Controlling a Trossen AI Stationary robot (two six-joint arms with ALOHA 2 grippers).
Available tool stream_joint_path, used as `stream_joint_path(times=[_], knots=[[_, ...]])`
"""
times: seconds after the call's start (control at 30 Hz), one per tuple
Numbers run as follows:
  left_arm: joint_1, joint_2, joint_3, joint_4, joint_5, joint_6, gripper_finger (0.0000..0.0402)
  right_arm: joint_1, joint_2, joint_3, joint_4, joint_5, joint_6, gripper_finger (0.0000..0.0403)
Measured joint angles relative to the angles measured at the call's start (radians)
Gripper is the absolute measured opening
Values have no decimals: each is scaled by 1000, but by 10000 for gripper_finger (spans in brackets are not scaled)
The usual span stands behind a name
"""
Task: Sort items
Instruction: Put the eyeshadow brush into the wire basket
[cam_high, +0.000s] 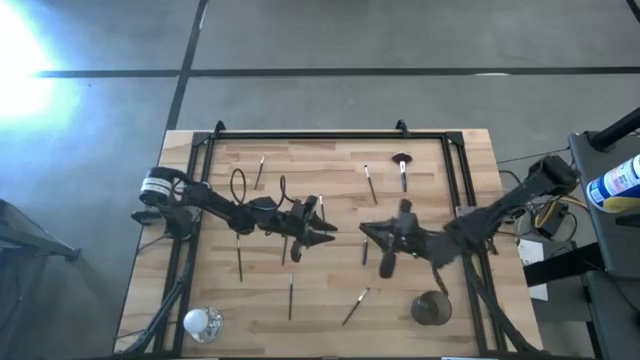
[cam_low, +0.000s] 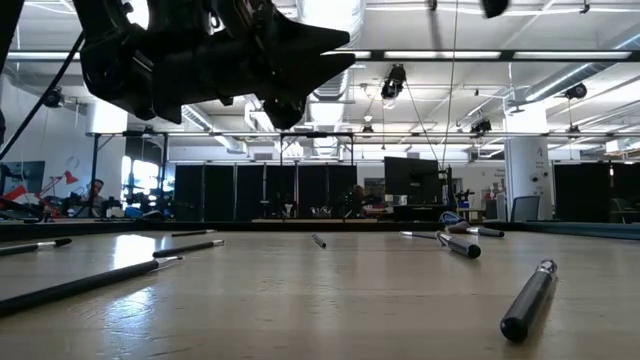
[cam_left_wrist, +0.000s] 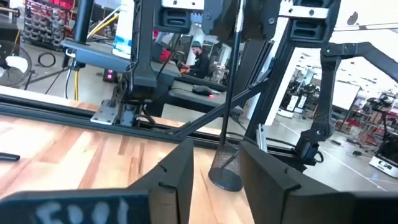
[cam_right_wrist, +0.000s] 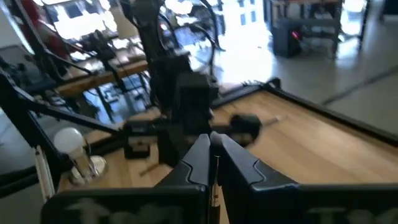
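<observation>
Several slim sticks lie flat on the wooden table (cam_high: 300, 150), among them one at the far left (cam_high: 260, 172), one near the front (cam_high: 355, 306) and a brush with a wide round dark head (cam_high: 402, 165). At mid-table my two grippers face each other. My right gripper (cam_right_wrist: 214, 149) is shut on a thin dark stick (cam_left_wrist: 230, 81). My left gripper (cam_left_wrist: 214, 171) stands open just in front of that stick's lower end, nothing between its fingers. My right gripper pinches the thin stick between its two fingers; it shows as a pale line in the slit between them (cam_right_wrist: 216, 177). The fingers come roughly level from the table's right side, across the stick. The stick hangs below them, nearly upright, clear of the table.
A dark round mesh cup (cam_high: 432, 308) stands near the front right and a white round-headed thing on a shiny base at the front left. A black rail frame (cam_high: 330, 133) runs along the table's far and side edges. More sticks lie near the front (cam_low: 528, 300).
</observation>
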Motion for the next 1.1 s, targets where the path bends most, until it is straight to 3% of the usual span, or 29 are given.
stream_joint_path(times=[0.13, 0.33, 0.53, 0.7, 0.8, 0.9, 1.1], knots=[[0, 0, 0, -1, 0, 0, 122, 109, -39, 54, -290, 89, 240, 13], [0, 0, 0, -1, -1, -3, 123, 267, -2, 196, -734, 137, 626, 12], [0, 0, 0, -11, -3, -14, 124, 395, 127, 370, -1177, 127, 1038, 11], [0, 0, 0, -23, -9, -23, 124, 490, 266, 500, -1457, 49, 1326, 11], [0, 0, -1, -26, -9, -27, 124, 535, 346, 563, -1587, -23, 1443, 11], [0, 0, 0, -26, -9, -28, 124, 574, 405, 599, -1649, -31, 1518, 11], [0, 0, 0, -27, -8, -29, 124, 603, 492, 582, -1650, -34, 1524, 11]])
